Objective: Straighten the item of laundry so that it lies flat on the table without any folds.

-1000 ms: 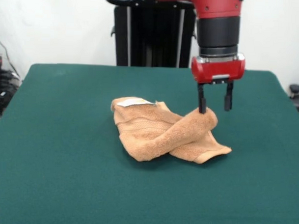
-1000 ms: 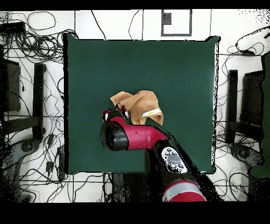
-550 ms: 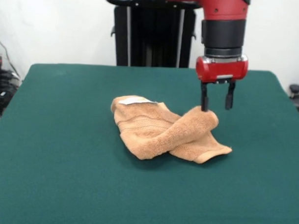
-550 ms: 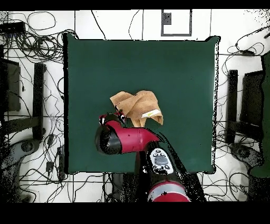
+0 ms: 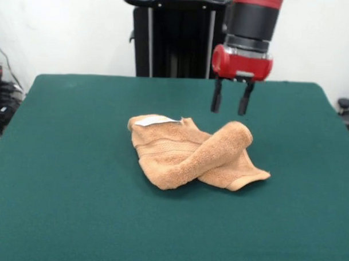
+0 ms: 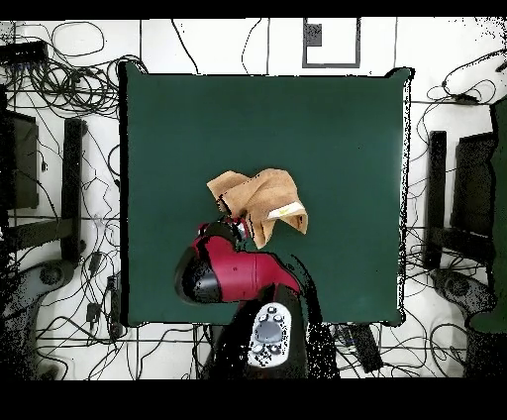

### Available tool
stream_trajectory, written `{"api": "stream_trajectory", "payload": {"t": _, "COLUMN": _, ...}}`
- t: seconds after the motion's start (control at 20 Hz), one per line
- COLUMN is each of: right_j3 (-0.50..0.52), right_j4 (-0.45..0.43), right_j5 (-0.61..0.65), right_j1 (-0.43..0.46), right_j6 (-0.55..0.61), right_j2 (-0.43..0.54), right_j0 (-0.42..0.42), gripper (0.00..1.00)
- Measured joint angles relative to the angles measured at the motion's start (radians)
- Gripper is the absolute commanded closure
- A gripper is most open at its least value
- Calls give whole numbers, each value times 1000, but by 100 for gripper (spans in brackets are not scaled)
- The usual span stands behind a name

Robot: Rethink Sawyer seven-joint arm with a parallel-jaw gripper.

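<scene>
The item of laundry, an orange-tan towel [image 5: 188, 152], lies crumpled near the middle of the green table [image 5: 58, 178], with a thick rolled fold across its right half and a white label [image 5: 155, 120] at its far left corner. In the overhead view the towel [image 6: 259, 198] shows just above the arm. My gripper [image 5: 228, 105] hangs open in the air above and just behind the fold's raised right end, holding nothing and not touching the cloth. From overhead the gripper [image 6: 231, 226] is mostly hidden under the red arm.
A black pedestal [image 5: 172, 39] stands behind the table's far edge. Cables and black stands [image 6: 59, 208] surround the table on the floor. Green cloth lies bare on all sides of the towel.
My gripper has risen off the fold's right end and shifted left and back, still open. The towel has kept its crumpled shape.
</scene>
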Motion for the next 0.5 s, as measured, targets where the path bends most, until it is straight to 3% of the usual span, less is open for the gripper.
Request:
{"api": "stream_trajectory", "payload": {"t": 0.2, "right_j3": -17, "right_j4": 6, "right_j5": 0, "right_j1": 1, "right_j6": 0, "right_j2": -91, "right_j0": 44, "gripper": 0}}
{"api": "stream_trajectory", "payload": {"t": 0.5, "right_j3": -51, "right_j4": 14, "right_j5": 0, "right_j1": 10, "right_j6": 0, "right_j2": -119, "right_j0": 34, "gripper": 0}}
